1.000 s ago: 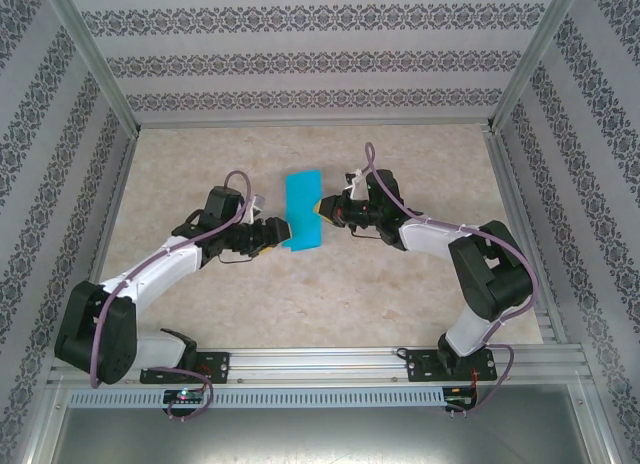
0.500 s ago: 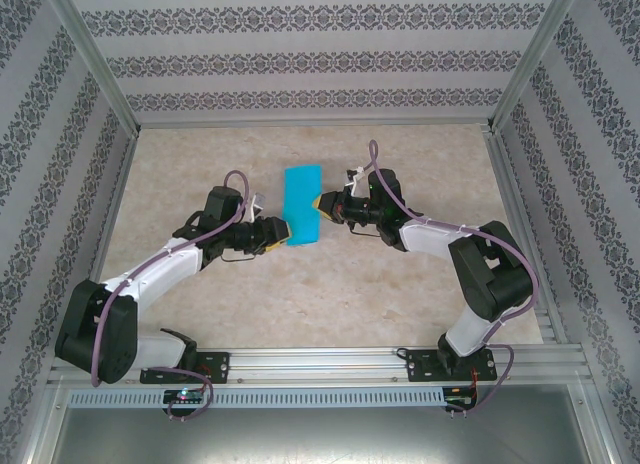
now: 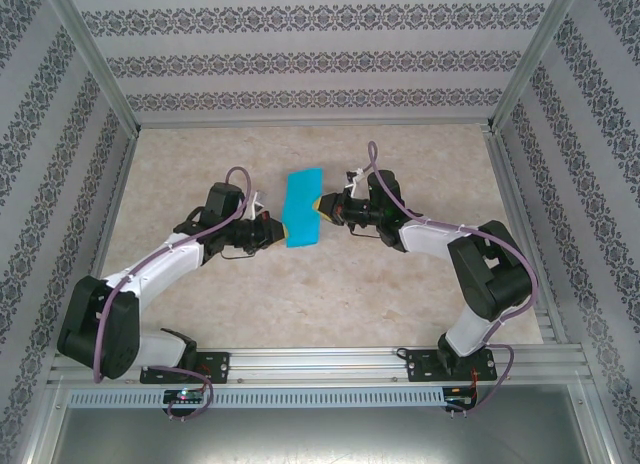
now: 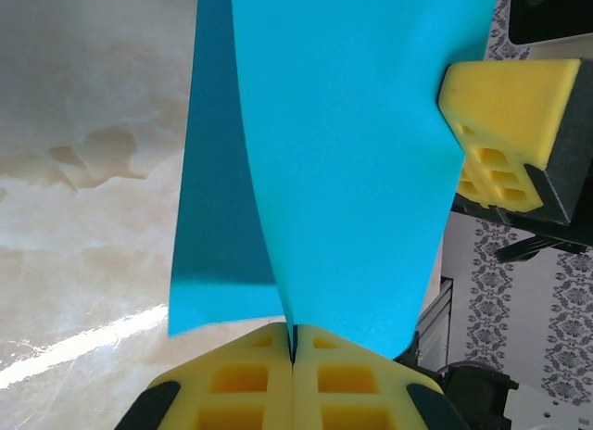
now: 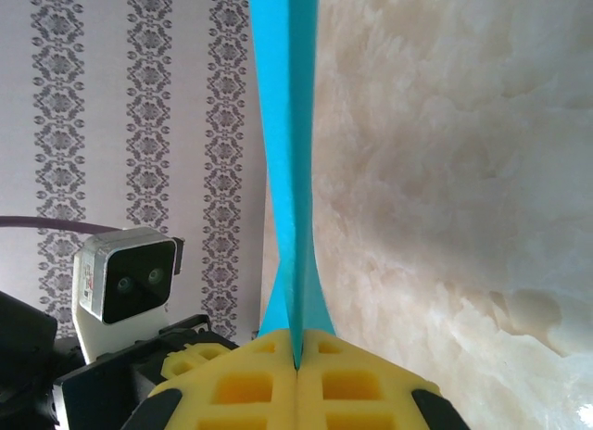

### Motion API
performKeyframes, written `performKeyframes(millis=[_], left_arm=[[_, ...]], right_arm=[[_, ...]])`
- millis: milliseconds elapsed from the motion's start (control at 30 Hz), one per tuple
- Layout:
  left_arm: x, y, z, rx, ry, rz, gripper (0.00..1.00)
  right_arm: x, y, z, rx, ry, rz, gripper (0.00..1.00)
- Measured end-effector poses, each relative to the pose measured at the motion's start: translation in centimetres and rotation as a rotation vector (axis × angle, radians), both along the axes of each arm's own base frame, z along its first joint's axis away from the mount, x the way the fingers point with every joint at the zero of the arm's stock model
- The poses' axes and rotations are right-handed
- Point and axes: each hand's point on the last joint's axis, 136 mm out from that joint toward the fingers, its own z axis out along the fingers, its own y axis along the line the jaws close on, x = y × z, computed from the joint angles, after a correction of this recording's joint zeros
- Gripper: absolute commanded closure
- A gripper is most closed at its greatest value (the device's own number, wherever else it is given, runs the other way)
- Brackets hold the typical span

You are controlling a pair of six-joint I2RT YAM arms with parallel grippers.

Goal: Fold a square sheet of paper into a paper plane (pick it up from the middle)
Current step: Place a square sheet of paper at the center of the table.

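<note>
Above the middle of the beige marbled tabletop (image 3: 400, 284), the thin, matte sheet of cyan-blue paper (image 3: 303, 206) is stretched between the two grippers, its long side running from the table's near edge towards its far edge with a slight tilt. The left wrist view shows the sheet (image 4: 343, 152) doubled into two layers, a brighter face in front and a shaded one behind it that parts from it on the left. The right wrist view shows the paper (image 5: 287, 170) almost edge-on, its layers spreading just above the pads. Its lowest edge is clear of the tabletop. The left gripper (image 3: 278, 230), on the side of the table's left edge, has its yellow ribbed pads pressed together on the sheet's near corner, the left gripper (image 4: 293, 342) showing no gap beyond the paper. The right gripper (image 3: 322, 206), on the side of the table's right edge, likewise pinches the opposite edge with the right gripper (image 5: 296, 351) clamped flat. Purple cables (image 3: 232, 180) loop over both white arms, and patterned wallpaper panels (image 3: 300, 64) in an aluminium frame (image 3: 300, 369) enclose the table.
</note>
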Motion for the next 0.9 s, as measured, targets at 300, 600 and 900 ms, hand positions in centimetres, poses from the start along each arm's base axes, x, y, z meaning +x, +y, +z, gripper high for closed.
performKeyframes(millis=[300,600,900], left_arm=[[-0.4,0.0,-4.4,0.058,0.111,-0.028,0.99],[-1.3,-1.4,-7.1,0.090,0.173,-0.073,0.99],[-1.9,-3.0,-9.2,0.111,0.202,-0.106,0.99]], right_arm=[[-0.9,0.0,-4.0,-0.095,0.054,0.030,0.84],[-1.8,-1.2,-7.8,-0.225,0.099,0.043,0.75],[-3.0,-3.6,-11.0,-0.382,0.141,0.053,0.65]])
